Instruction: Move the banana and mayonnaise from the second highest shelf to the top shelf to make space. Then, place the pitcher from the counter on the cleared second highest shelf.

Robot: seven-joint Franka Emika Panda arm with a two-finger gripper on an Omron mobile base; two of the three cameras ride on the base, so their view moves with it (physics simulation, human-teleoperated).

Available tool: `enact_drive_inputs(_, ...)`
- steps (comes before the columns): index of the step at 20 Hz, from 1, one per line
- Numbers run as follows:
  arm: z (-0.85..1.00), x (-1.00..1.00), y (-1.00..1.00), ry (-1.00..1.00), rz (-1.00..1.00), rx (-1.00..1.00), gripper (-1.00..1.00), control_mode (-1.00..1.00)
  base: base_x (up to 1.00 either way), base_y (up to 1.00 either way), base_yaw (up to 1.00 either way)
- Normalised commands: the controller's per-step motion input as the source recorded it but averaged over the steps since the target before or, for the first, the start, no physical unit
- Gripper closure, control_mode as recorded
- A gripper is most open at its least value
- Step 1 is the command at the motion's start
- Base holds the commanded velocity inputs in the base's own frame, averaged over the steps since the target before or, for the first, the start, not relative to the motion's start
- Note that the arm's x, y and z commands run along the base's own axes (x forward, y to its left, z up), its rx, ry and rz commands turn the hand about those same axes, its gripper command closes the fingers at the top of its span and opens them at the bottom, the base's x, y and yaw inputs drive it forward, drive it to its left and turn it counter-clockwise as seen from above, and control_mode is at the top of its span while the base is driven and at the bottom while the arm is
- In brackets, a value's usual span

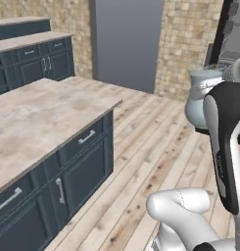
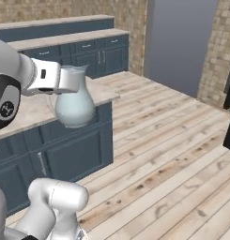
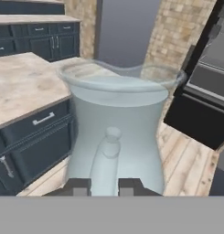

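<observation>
While half hidden by the arm, pitcher point(image 1: 199, 98) upright in the pincer point(image 3: 104, 186), handle gripped.

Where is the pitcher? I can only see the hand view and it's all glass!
Observer: In the left base view the pitcher hangs in the air over the wooden floor, well apart from the counter.
Operator: Is it tipping over?
Observer: No. The right base view shows it upright, round belly at the bottom, with the arm reaching it from the side at neck height.
</observation>
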Motion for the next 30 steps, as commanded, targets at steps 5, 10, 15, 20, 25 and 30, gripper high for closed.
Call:
enact_drive_inputs(5,0.0,0.0,0.0,0.0,0.0,0.0,1.0,1.0,0.41,-0.42,-0.31)
enact_drive_inputs(10,0.0,0.0,0.0,0.0,0.0,0.0,1.0,1.0,0.6,-0.26,-0.41)
enact_drive_inputs(15,0.0,0.0,0.0,0.0,0.0,0.0,1.0,1.0,0.48,-0.04,-0.5)
enact_drive_inputs(20,0.0,0.0,0.0,0.0,0.0,0.0,1.0,1.0,0.41,0.01,-0.53)
enact_drive_inputs(25,0.0,0.0,0.0,0.0,0.0,0.0,1.0,1.0,0.47,0.17,-0.52)
enact_drive_inputs(30,0.0,0.0,0.0,0.0,0.0,0.0,1.0,1.0,0.8,0.51,-0.36)
